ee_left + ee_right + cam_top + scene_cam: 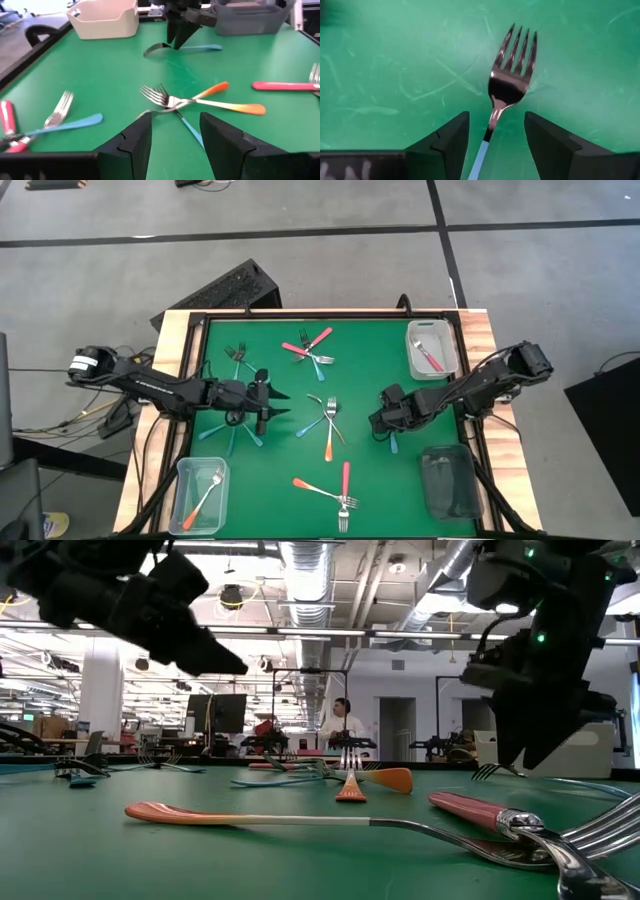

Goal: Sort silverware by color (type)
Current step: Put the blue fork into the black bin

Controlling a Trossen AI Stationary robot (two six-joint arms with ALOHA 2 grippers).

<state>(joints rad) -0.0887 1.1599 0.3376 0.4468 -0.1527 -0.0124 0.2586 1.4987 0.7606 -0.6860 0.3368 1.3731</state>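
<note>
The green table (360, 380) carries three bins: a clear bin (200, 495) at the near left holding one orange fork, a pale bin (432, 348) at the far right holding one pink fork, and a dark bin (448, 480) at the near right whose contents cannot be made out. Loose silverware lies in clusters: a pink and blue group (310, 348) at the far centre, an orange and blue cross (328, 425) at mid-table, and a pink and orange pair (335, 490) at the near centre.

The left arm reaches in from the left edge. The left gripper (172, 132) hangs above the table beside the left-hand forks, fingers part open and empty, facing the mid-table cross.

The right arm comes in from the right edge. The right gripper (492, 132) sits low over a single blue-handled fork (507, 85), well apart from the clusters and right of centre. Its fingers stand wide, one on each side of the fork's neck, not yet gripping. The fork lies flat with its long axis running straight out from between the fingers, tines away from the wrist and blue handle passing back under it.

Judgement: the right arm is the nearer and is aligned for the pick. Closing across the neck appears feasible; the flat lie against the mat is the likely risk of a slip.
</note>
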